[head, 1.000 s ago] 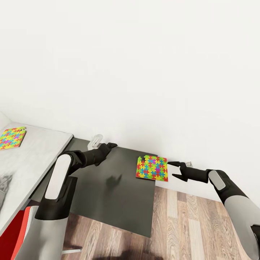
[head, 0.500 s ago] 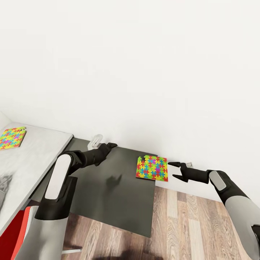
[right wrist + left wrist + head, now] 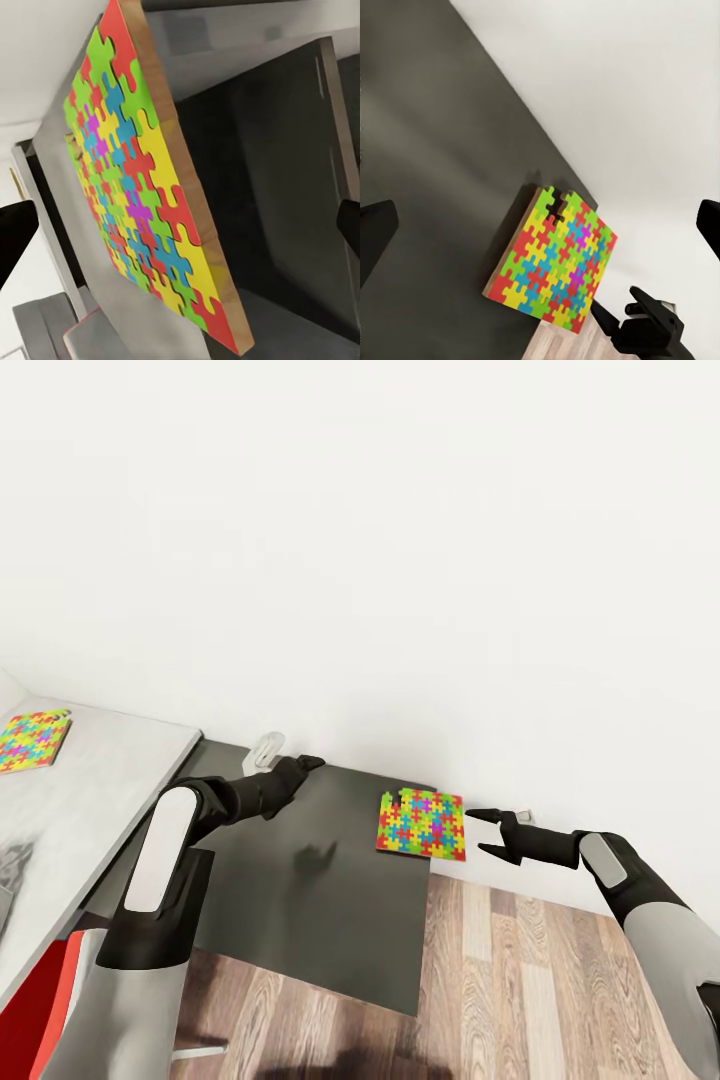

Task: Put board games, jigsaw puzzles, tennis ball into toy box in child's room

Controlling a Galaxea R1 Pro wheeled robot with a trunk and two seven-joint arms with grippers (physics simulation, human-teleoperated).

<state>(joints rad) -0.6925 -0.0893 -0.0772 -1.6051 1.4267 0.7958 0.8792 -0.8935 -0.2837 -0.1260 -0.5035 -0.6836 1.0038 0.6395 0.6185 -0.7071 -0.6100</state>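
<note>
One jigsaw puzzle (image 3: 421, 825) lies flat on the far right corner of a low dark grey cabinet (image 3: 300, 900), against the white wall. My right gripper (image 3: 475, 831) hovers open just right of it, fingertips pointing at its edge; the right wrist view shows the puzzle (image 3: 142, 187) close up between the spread fingers (image 3: 15, 225). My left gripper (image 3: 312, 763) is open over the cabinet's back edge, well left of that puzzle (image 3: 559, 259). A second jigsaw puzzle (image 3: 33, 741) rests on the table (image 3: 110, 780) at far left. The toy box, board games and tennis ball are out of view.
Wood-plank floor (image 3: 520, 980) lies in front of and right of the cabinet. A red chair (image 3: 40, 1000) stands at the lower left under the table's edge. A small white object (image 3: 266, 748) sits by the wall behind the cabinet, and a wall socket (image 3: 523, 815) behind my right gripper.
Almost nothing: the head view has drifted a touch, so the table's puzzle sits slightly further left. Both arms hold their poses.
</note>
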